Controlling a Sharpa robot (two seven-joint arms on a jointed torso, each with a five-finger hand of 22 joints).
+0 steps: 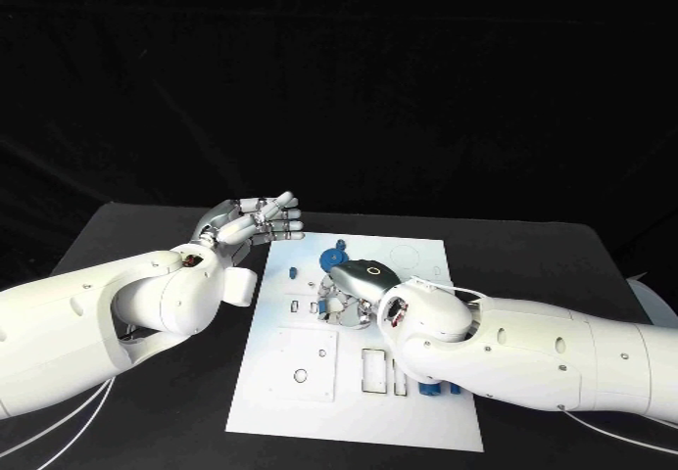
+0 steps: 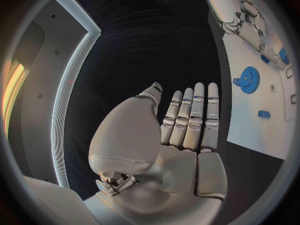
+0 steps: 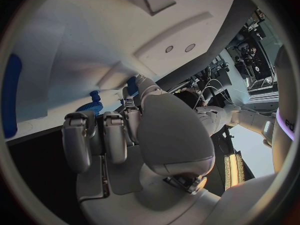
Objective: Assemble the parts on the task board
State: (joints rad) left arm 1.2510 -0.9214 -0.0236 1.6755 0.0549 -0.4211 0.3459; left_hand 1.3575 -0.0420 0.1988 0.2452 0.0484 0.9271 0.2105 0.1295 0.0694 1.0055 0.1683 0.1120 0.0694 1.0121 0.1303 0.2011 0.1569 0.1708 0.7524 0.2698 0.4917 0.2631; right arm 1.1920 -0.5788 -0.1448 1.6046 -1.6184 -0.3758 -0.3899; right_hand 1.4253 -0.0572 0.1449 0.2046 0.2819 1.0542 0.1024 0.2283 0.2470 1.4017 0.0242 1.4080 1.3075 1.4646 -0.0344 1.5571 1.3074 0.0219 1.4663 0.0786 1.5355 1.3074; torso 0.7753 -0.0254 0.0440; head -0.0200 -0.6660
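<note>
Hands first: we see the left hand (image 1: 259,220) raised just off the far left corner of the task board (image 1: 304,392), over the black table (image 1: 544,264); its fingers (image 2: 192,116) are straight and side by side, the palm bare, nothing held or touched. We see the right hand (image 1: 354,287) lowered onto the middle of the board, its back toward the head camera. In the right wrist view its fingers (image 3: 92,135) curl down at the board, close to a blue gear (image 3: 91,107), but we cannot tell whether they grip a part, since the hand itself hides the contact. Just beyond the right hand a blue gear (image 1: 333,257) stands on the board. A small blue part (image 1: 287,273) lies near the board's left edge. At the board's near right, blue pieces (image 1: 428,390) lie partly hidden under the right forearm (image 1: 565,357). We also note a raised white panel (image 1: 300,364) with round holes at the near left of the board, and rectangular slots (image 1: 374,370) beside it. The right forearm crosses the board's right edge and blocks our sight of that area.
</note>
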